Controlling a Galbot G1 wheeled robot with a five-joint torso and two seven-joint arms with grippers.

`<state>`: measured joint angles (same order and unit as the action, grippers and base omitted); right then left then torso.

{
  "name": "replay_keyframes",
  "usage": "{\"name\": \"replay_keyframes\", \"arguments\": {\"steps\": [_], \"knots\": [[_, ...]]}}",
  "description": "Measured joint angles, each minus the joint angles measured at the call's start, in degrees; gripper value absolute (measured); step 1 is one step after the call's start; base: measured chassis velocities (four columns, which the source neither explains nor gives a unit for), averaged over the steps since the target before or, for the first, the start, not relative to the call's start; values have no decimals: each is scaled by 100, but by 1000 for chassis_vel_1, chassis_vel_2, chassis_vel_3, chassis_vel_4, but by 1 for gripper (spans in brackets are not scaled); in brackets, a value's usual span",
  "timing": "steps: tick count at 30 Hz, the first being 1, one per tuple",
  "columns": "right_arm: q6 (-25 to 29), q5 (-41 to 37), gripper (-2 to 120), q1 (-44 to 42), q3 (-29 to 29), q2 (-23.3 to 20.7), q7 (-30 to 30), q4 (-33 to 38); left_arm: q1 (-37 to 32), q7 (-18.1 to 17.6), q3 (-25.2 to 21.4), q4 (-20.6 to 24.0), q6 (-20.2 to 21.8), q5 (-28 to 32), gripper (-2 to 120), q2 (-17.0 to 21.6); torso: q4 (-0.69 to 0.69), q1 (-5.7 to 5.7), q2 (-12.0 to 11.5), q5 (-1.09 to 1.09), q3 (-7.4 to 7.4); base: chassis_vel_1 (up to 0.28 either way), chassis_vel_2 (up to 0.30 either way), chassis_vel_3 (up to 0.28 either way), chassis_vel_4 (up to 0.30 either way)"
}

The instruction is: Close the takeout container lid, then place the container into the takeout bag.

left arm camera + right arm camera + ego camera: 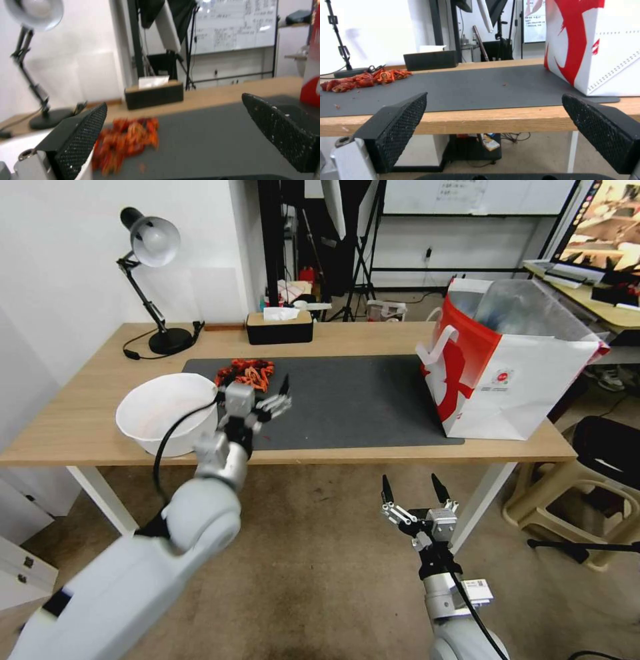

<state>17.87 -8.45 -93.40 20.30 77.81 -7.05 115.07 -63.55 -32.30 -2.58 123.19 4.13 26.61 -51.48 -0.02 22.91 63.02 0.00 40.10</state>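
White paper takeout bag [517,370] with red side panels stands at three o'clock on the wooden surface [80,420], light, crushable. Left pincer [270,403] hovers wide over the dark mat; right pincer [417,493] waits wide below the edge

takeout bag [517,380]; white, red sides; upright; table's right end

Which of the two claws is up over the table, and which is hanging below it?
The left claw is raised over the dark mat, beside the white bowl. The right claw sits lower, before the table edge.
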Motion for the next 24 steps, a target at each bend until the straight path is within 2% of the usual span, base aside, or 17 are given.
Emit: {"name": "replay_keyframes", "arguments": {"steps": [2, 6, 10, 14, 17, 24], "knots": [[31, -3, 100, -17, 22, -25, 5, -3, -773, 87, -278, 222, -180, -326, 100, -72, 4, -1, 0, 0, 0, 0, 0, 0, 0], [60, -7, 100, -33, 39, -40, 8, -9, -1287, 145, -444, 336, -389, -595, 100, -167, 2, 0, 0, 0, -1, 0, 0, 0, 0], [120, -27, 100, -41, 81, -50, 34, -9, -2139, 180, -651, 326, -823, -1159, 100, -531, 0, 0, 0, 2, 0, 0, 0, 0, 0], [156, -73, 100, -37, 109, -50, 82, -9, -2492, 205, -696, 249, -1002, -1343, 100, -725, 2, 0, 1, 0, 0, 0, 0, 0, 0], [164, -165, 100, -54, 139, -76, 156, 2, -2900, 257, -706, -18, -1333, -1541, 100, -1033, 2, 0, 1, 1, 0, 0, 0, 0, 0], [151, -206, 100, -100, 161, -109, 208, 11, -2931, 365, -699, -307, -1589, -1572, 100, -1327, 1, 0, 0, 0, 1, 0, 0, 0, 0]]}}
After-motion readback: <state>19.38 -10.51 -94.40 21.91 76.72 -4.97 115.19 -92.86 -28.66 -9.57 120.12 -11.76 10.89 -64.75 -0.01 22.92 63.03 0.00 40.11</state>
